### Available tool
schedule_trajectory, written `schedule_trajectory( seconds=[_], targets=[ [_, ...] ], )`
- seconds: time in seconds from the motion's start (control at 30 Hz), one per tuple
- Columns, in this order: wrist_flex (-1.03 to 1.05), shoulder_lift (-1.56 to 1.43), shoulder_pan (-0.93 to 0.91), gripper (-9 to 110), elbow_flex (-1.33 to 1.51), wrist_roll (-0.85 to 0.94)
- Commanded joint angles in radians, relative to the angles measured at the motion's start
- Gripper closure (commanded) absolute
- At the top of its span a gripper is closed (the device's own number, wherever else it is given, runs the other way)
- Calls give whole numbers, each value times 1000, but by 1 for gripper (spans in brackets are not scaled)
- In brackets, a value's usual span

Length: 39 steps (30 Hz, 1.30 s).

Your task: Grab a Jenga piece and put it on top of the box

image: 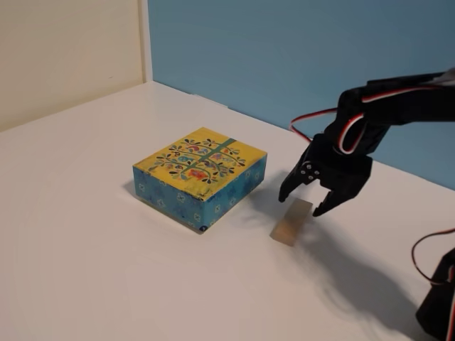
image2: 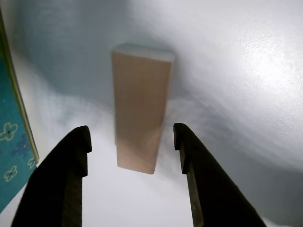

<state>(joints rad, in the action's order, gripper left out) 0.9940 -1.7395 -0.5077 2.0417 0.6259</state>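
In the fixed view I start at the left with the box [image: 200, 177], which sits flat on the white table [image: 78, 241], its patterned yellow top level, bare and clear of anything, so it is ready as a landing surface. Just to its right the Jenga piece [image: 293, 222] lies flat on the table, apart from the box, one end pointing roughly up at the arm. Further right, the gripper [image: 306, 203] hangs over the far end of the piece with its jaws spread, nothing between them, fingertips above the wood and not touching it as far as I can judge. The wrist view supports this: the box's blue side [image2: 10, 137] shows at the left edge, then the left finger [image2: 71, 165], the Jenga piece [image2: 140, 113] running lengthwise down the gap, then the right finger [image2: 194, 161]. I judge the jaws are set to straddle the block's narrow width, so a straight descent and close should seize it.
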Motion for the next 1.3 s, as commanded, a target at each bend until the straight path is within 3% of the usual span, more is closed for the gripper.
schedule_trajectory(
  seconds=[0.0,0.2,0.9,1.27],
  targets=[
    [-3,-2,5,82,-18,12],
    [3,67,3,82,-18,15],
    [66,-253,64,76,75,-28],
    [-91,11,31,76,66,2]
  ],
)
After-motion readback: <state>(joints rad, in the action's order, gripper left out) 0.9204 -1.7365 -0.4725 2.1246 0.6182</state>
